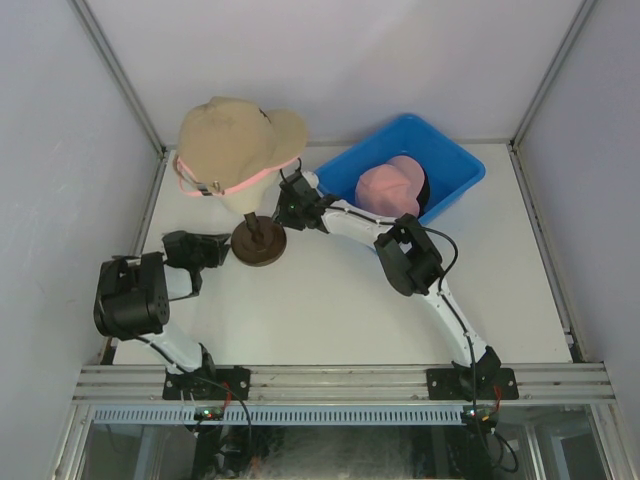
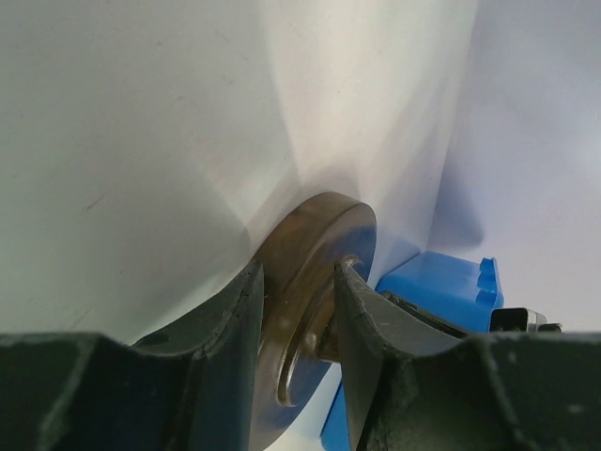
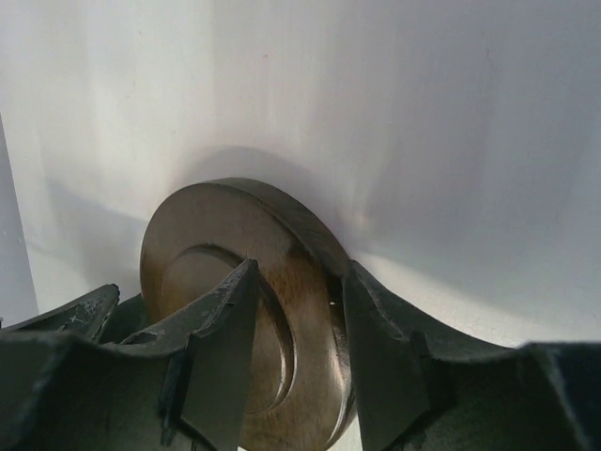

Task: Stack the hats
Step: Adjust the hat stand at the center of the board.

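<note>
Here, the left gripper (image 2: 299,272) has its two fingers (image 2: 235,329) set on either side of the rim of the brown base (image 2: 319,225), one against each flat face, so they pinch the disc edge-on. The right gripper (image 3: 300,272) does the same from the opposite side: its fingers (image 3: 221,329) straddle the same base, with the rim wedged in the gap between them and the recessed face lying against the left-hand finger.

Straight above both sets of fingers, the smooth head form (image 1: 248,200) rises from the base on a short stem. It wears the tan hat (image 1: 235,135), whose brim points away from the left fingers and out over the right ones. A pink edge shows along this hat's lower rim; whether that is trim or another hat underneath cannot be told.

Beyond the right fingers, behind that arm's wrist, the blue bin (image 1: 455,160) sits on the white table (image 1: 330,310). Inside it lies the pink hat (image 1: 388,185), with a black hat (image 1: 425,190) showing just at its far side. Neither set of fingers touches any hat.
</note>
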Robot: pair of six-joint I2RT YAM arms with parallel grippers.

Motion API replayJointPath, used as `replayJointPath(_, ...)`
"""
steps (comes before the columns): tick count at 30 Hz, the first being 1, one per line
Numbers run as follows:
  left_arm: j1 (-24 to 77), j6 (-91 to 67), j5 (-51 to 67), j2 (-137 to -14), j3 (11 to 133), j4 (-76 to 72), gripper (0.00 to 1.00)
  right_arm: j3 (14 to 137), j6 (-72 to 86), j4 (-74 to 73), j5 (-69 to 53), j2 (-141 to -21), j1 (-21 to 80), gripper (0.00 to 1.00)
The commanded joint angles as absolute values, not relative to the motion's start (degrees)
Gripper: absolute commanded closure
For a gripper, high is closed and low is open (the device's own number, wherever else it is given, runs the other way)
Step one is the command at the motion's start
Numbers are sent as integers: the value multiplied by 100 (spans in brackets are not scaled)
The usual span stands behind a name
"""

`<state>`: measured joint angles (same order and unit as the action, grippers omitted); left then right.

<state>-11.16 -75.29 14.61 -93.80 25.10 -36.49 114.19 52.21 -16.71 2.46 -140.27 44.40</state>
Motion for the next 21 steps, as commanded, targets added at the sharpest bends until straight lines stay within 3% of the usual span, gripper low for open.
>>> replayJointPath(1, -1002, -7377, 1727, -9475, 2665, -3690, 60, 11403, 5275, -1971, 358, -14008, 4500, 57)
replayJointPath(13, -1006, -7356, 1935, -9851, 3151, -3579, 60, 11495, 5118, -1891, -150, -14126, 4571, 55)
replayJointPath(21, -913, -7158, 2249, -10188, 3873, -3197, 60, 10896, 5140, -1587, -261, -13856, 4748, 55)
